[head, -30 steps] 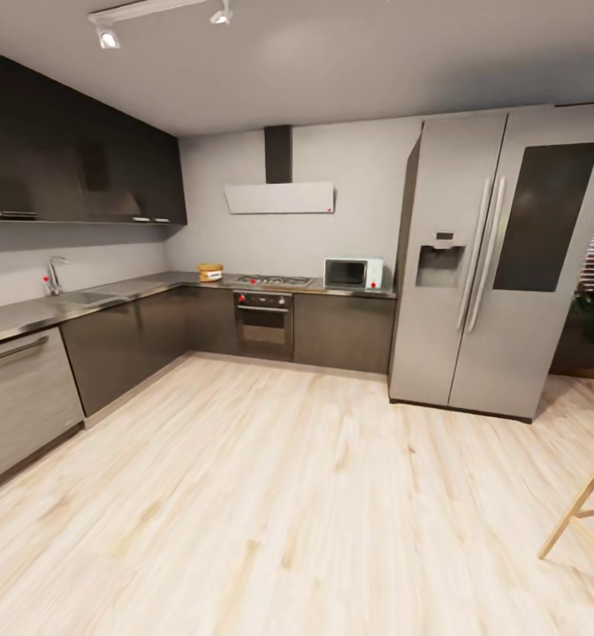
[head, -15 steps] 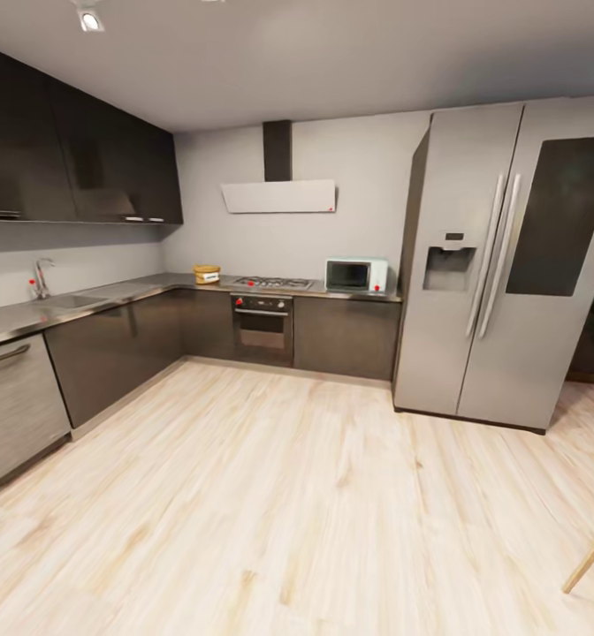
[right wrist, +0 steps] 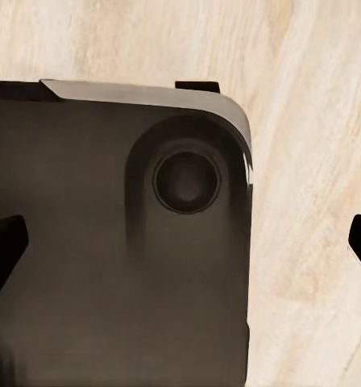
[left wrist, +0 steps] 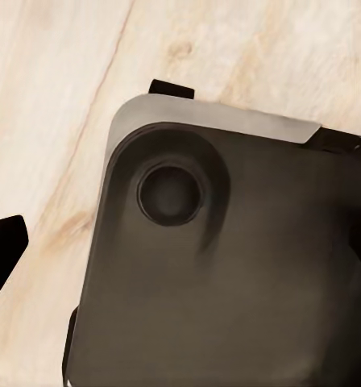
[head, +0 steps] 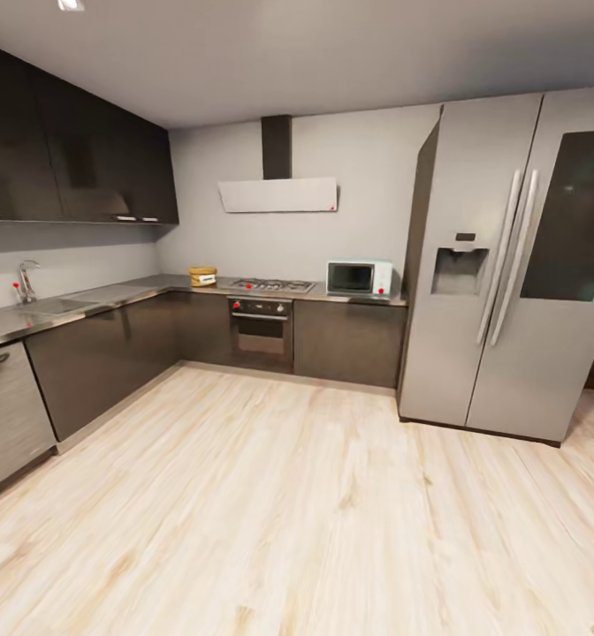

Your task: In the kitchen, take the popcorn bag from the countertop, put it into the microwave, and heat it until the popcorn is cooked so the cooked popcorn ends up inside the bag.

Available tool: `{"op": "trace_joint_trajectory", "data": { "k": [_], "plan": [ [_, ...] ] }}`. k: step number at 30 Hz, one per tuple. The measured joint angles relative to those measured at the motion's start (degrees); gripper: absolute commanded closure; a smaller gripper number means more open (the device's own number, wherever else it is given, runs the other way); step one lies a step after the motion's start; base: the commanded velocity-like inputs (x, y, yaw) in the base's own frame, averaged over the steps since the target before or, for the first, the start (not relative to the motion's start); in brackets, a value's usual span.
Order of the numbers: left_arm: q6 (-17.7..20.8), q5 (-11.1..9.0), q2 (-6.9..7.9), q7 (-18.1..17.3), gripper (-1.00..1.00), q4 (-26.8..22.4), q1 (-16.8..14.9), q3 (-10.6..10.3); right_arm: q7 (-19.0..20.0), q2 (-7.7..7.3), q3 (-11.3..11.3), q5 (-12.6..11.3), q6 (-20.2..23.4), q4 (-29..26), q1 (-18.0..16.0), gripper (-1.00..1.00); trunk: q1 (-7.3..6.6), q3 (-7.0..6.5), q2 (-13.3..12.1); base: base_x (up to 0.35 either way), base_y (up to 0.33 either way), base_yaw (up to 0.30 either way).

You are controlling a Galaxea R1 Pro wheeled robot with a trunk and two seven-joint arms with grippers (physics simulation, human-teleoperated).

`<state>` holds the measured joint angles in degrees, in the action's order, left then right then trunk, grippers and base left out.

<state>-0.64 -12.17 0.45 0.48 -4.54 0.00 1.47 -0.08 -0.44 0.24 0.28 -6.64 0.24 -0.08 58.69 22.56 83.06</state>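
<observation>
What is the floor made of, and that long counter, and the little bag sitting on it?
The floor looks like pale wood planks: grain streaks and board seams show. The countertop looks like brushed steel, grey and shiny with soft reflections. The popcorn bag seems tan cloth or burlap, but it is too small here to be sure.

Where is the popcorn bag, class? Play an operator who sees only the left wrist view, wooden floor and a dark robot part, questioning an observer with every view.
Observer: In the head view the popcorn bag sits on the countertop by the far wall, left of the gas hob.
Operator: And the microwave?
Observer: The microwave stands on the same far counter, right of the hob, beside the fridge.
Operator: Is its door open?
Observer: No, it looks shut.
</observation>
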Motion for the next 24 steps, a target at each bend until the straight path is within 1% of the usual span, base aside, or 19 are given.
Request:
{"op": "trace_joint_trajectory", "data": {
  "k": [24],
  "plan": [
    [0.06,0.00,0.00,0.00,-1.00,0.00,0.00,-0.01,0.00,0.09,0.17,0.12,-0.09,0.00,0.00,-1.00,0.00,0.00,0.00,0.322,0.000,0.000]
  ]
}}
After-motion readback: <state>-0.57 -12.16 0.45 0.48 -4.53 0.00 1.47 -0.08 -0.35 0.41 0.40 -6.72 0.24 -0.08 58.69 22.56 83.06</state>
